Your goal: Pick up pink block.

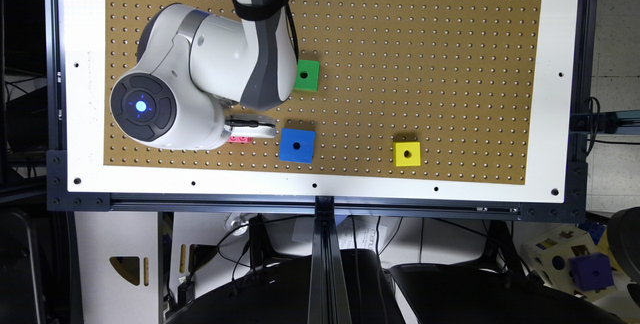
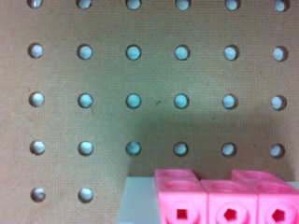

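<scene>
Top-down exterior view and wrist close-up. The arm (image 1: 200, 74) reaches over a brown pegboard (image 1: 425, 39) set on a white desk (image 1: 560, 114). The pincer (image 1: 252, 126) shows as a white part past the wrist, directly over the pink block (image 1: 240, 139), of which a small strip peeks out beneath it, near the pegboard edge closest to the black frame rail (image 1: 320, 204). Whether the pincer is released or clenched cannot be told. A blue cube (image 1: 296, 145) sits just beside the block, toward the exterior view's right; a yellow cube (image 1: 406, 153) lies farther right, well apart; a green cube (image 1: 306, 75) is partly hidden behind the arm. In the wrist view, the pink block (image 2: 224, 198) appears close up against the pegboard (image 2: 140, 74), with a pale surface (image 2: 135, 200), possibly part of the pincer, alongside it.
</scene>
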Controlling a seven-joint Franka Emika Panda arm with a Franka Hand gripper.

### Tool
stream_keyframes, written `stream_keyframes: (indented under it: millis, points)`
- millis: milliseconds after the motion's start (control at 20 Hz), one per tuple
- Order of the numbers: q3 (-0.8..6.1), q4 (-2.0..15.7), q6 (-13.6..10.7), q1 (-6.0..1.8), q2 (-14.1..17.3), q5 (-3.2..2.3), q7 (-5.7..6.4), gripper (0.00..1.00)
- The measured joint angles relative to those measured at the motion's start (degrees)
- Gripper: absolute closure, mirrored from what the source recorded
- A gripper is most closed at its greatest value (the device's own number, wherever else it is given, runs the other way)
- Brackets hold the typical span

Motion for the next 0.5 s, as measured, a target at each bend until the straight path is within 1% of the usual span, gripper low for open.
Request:
stream_keyframes:
  millis: [350,450,500]
  points:
    - [0.0,0.0,-0.2,0.0,-0.1,0.0,0.0,1.0]
    - [0.0,0.0,-0.8,0.0,-0.7,0.0,0.0,1.0]
    - [0.0,0.0,-1.7,0.0,-1.4,0.0,0.0,1.0]
